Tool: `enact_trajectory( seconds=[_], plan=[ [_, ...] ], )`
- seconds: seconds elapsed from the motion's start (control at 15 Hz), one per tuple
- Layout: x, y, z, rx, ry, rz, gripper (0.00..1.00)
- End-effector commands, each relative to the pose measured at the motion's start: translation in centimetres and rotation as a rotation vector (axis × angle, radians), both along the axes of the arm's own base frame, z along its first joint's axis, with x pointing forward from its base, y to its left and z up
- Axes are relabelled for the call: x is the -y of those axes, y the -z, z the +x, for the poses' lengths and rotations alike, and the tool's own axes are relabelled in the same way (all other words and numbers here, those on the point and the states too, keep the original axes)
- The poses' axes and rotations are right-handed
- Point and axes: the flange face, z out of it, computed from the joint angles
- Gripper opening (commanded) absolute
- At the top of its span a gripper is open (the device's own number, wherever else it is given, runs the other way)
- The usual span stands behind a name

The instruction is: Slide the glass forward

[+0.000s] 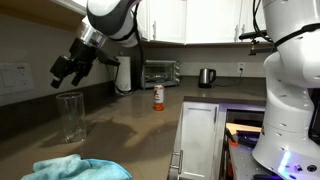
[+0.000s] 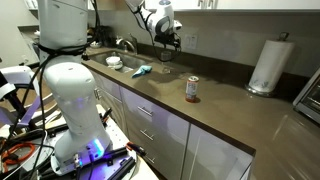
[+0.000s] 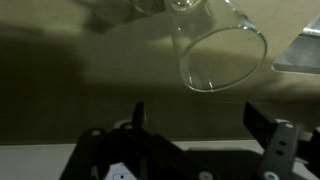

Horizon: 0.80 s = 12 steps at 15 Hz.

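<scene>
The fingers [image 3: 262,122] stood wide apart, empty, hovering just above the glass [image 1: 70,115]. Glass upright on counter [image 1: 130,125] w/ blue cloth [image 1: 75,168] near it & orange-labelled can [image 1: 157,96] well apart.

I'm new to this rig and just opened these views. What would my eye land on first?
First, the dark end effector hovers open just over the tall clear glass on the brown counter. In the wrist view the glass's rim fills the upper frame, ahead of the fingers. Next come the small orange-labelled can, alone mid-counter, and a crumpled blue cloth at the near edge.
</scene>
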Motion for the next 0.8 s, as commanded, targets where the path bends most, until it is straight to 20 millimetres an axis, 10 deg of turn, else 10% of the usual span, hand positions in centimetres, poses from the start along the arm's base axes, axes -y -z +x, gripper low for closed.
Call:
enact_trajectory(
  seconds=[0.0, 0.73],
  plan=[
    [-0.1, 0.0, 0.0, 0.000, 0.001, -0.001, 1.00],
    [-2.9, 1.6, -0.6, -0.014, -0.032, -0.040, 1.00]
  ],
)
